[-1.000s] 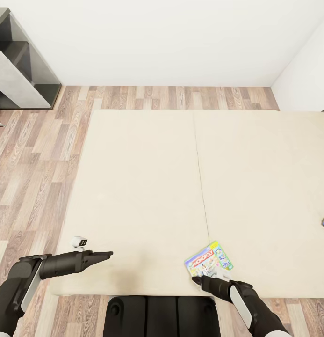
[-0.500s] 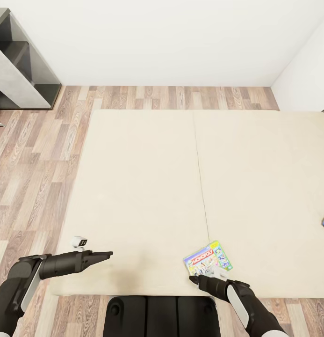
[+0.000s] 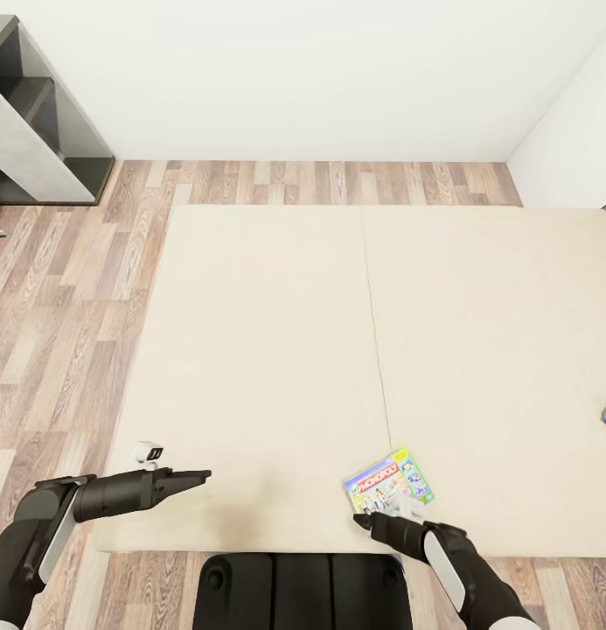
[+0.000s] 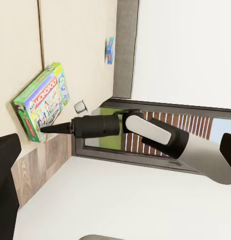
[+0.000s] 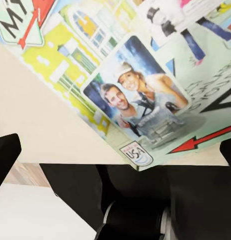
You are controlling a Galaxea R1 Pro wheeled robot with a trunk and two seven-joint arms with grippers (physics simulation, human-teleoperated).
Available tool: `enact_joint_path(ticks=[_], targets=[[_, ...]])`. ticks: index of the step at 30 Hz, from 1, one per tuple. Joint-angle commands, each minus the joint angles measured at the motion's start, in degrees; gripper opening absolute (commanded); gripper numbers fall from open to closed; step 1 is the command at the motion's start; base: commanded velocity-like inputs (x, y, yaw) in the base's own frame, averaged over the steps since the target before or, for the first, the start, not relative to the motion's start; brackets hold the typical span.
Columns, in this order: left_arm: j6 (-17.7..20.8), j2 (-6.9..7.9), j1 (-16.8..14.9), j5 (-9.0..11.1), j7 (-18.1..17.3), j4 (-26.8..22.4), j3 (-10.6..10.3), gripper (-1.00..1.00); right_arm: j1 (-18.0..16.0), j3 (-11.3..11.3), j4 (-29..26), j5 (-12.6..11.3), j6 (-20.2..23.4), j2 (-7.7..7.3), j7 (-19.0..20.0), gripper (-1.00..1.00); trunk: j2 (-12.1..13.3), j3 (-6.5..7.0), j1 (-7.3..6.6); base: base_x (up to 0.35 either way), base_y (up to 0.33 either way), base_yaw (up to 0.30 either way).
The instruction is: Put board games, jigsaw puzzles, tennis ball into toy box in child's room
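Left gripper (image 3: 202,475) idle over bed (image 3: 276,350), opening unclear. Monopoly box (image 3: 389,482) flat near bed's front edge, right gripper (image 3: 365,522) at its corner (fingers spread, nothing held). Risk: shoving box away, not gripping.

The Monopoly box (image 5: 145,75) lid is right up close, lying flat on the cream bed (image 5: 40,125). Its corner lies just short of the bed's edge, near the robot's dark base (image 5: 145,200).

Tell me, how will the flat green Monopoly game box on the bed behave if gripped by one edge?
The flat green Monopoly game box looks rigid, so it probably will not bend. Being wide and thin, it may sag or pivot from an edge grip. Its glossy printed lid could slip between fingers.
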Motion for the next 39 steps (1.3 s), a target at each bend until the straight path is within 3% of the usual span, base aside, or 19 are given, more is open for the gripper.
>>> enact_joint_path(ticks=[1, 22, 32, 39], targets=[[0.61, 0.02, -0.01, -0.02, -0.21, -0.02, -0.01, 1.00, 0.02, -0.15, -0.51, -0.21, 0.38, 0.01, 0.14, 1.00, -0.08, -0.06, 0.03, 0.000, 0.000, 0.000], [0.61, 0.11, -0.01, 0.07, -0.21, 0.06, 0.08, 1.00, -0.20, -0.06, -2.38, -0.19, 0.30, 0.13, -0.09, 1.00, -0.08, -0.06, 0.03, 0.000, 0.000, 0.000], [0.59, 0.10, -0.01, 0.07, -0.21, 0.07, 0.08, 1.00, -0.81, 0.05, -2.79, 0.14, 0.29, 2.28, -0.10, 1.00, -0.08, -0.06, 0.03, 0.000, 0.000, 0.000], [0.59, 0.10, -0.01, 0.07, -0.21, 0.07, 0.08, 1.00, -1.58, 0.08, -2.81, 0.28, 0.34, 2.74, -0.12, 1.00, -0.08, -0.06, 0.03, 0.000, 0.000, 0.000]])
